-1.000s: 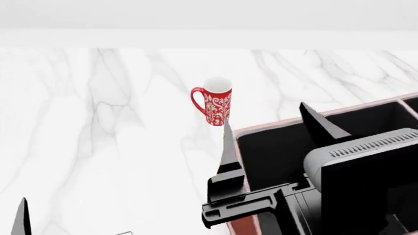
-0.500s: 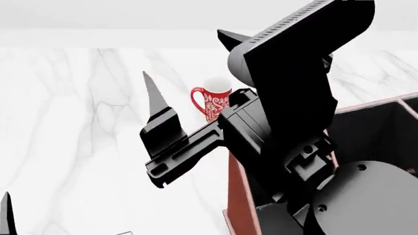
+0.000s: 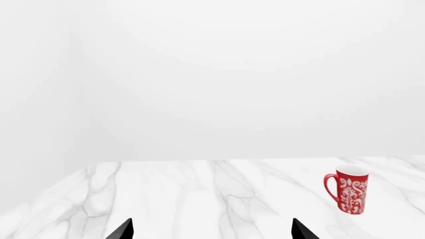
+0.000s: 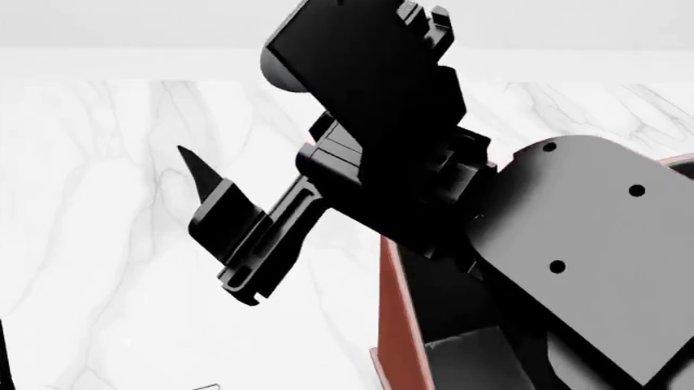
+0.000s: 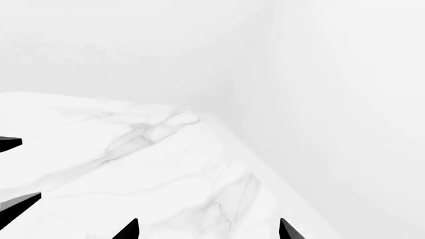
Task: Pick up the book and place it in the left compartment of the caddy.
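The book is out of view in every frame. In the head view the caddy's (image 4: 395, 325) reddish-brown side wall shows; my raised right arm hides part of its left compartment. My right gripper (image 5: 207, 230) is open with nothing between its tips, high above the marble table (image 5: 146, 164); one of its fingers (image 4: 204, 174) shows in the head view, left of the caddy. My left gripper (image 3: 212, 230) is open and empty too, low over the table and facing the far wall.
A red patterned mug (image 3: 349, 189) stands on the marble table, in the left wrist view only. The right wrist view shows the table's far corner (image 5: 219, 124) against white walls. Four dark tips (image 5: 15, 205) poke in at that view's edges.
My right arm has lifted out of the caddy and swung up across the head camera, now hiding the mug and most of the caddy. Its gripper has stayed open.
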`<state>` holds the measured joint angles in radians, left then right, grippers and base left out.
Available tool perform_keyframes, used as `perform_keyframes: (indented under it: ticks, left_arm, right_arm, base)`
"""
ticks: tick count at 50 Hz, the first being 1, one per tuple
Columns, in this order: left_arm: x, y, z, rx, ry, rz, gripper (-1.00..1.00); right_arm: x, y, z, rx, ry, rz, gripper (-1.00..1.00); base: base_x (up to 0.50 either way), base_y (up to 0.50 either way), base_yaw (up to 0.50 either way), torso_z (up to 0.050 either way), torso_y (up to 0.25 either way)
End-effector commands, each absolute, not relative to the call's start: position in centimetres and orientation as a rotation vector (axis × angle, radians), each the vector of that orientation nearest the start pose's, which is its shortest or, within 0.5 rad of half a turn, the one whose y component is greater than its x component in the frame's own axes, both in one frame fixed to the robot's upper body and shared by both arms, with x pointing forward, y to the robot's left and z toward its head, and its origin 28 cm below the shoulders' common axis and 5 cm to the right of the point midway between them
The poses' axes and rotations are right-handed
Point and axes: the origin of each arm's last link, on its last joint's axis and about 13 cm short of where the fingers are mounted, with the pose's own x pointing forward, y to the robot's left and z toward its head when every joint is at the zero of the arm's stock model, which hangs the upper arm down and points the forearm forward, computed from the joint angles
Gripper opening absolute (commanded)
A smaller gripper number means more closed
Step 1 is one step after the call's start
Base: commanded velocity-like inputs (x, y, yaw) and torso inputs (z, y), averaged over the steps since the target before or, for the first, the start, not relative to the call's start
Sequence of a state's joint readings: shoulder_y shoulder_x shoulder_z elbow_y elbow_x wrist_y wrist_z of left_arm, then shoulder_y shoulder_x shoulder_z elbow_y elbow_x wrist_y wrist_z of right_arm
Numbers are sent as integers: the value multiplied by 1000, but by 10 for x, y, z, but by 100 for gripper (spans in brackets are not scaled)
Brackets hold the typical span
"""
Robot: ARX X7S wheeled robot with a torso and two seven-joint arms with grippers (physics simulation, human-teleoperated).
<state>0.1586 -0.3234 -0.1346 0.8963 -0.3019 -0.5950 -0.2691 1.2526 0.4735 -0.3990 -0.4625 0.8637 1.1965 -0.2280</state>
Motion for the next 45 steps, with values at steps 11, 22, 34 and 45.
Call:
perform_keyframes:
  ticks: [11, 22, 34, 45]
  left_arm:
    - [150, 256, 139, 87, -157, 156, 100]
    - [150, 257, 139, 87, -157, 157, 100]
    - [150, 258, 139, 86, -158, 159, 100]
    - [149, 260, 141, 83, -162, 172, 100]
  right_arm:
    - [289, -90, 310, -558, -29, 997, 100]
    - [287, -76, 299, -597, 11, 1094, 100]
    - [291, -73, 288, -580, 85, 1141, 100]
    - [288, -65, 259, -644, 168, 1195, 100]
  base:
    - [0, 0, 0, 0, 0]
    - [0, 0, 0, 0, 0]
    - [0, 0, 0, 0, 0]
    - [0, 0, 0, 0, 0]
